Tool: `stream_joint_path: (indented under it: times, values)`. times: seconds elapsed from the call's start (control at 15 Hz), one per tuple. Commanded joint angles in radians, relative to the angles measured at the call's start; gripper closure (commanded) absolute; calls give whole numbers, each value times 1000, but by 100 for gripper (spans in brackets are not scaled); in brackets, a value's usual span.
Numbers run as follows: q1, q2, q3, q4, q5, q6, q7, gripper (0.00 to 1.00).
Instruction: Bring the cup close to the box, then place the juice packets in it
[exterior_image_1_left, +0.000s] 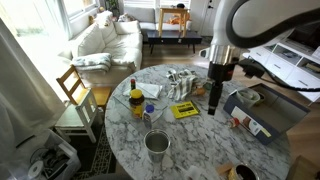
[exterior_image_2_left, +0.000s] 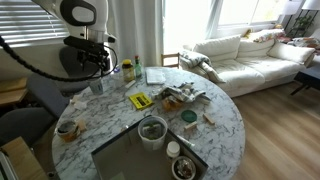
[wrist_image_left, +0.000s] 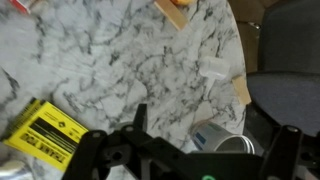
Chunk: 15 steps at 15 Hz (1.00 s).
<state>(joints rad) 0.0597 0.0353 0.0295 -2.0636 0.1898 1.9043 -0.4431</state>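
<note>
Near the edge of the round marble table (exterior_image_1_left: 128, 135) in an exterior view, the metal cup (exterior_image_1_left: 157, 143) stands upright and alone; whether anything is inside I cannot tell. The grey box (exterior_image_2_left: 122, 162) with its flaps lies at another side of the table, well apart from the cup, so the first step looks not yet begun. The gripper (exterior_image_1_left: 216, 104) hangs above the tabletop near a flat yellow packet (exterior_image_1_left: 184, 110), jaws spread wide and holding nothing, apart from the cup. A crumpled striped cloth lies on the marble, outside the cup. By my judgement everything is left: grasp the cup, carry it beside the box, then load the packets.
</note>
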Motion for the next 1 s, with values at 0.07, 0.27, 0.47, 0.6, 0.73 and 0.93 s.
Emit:
stream_joint_path:
  times: [0.07, 0.27, 0.47, 0.6, 0.73, 0.93]
  values:
    - [35, 102, 78, -25, 88, 265, -96, 0]
    - [26, 159, 119, -12, 141, 349, -138, 0]
    - [24, 161, 127, -10, 111, 338, -103, 0]
    - [24, 163, 128, -5, 111, 338, -103, 0]
    - [24, 161, 128, -2, 111, 338, -103, 0]
    - [24, 189, 132, -7, 138, 398, -99, 0]
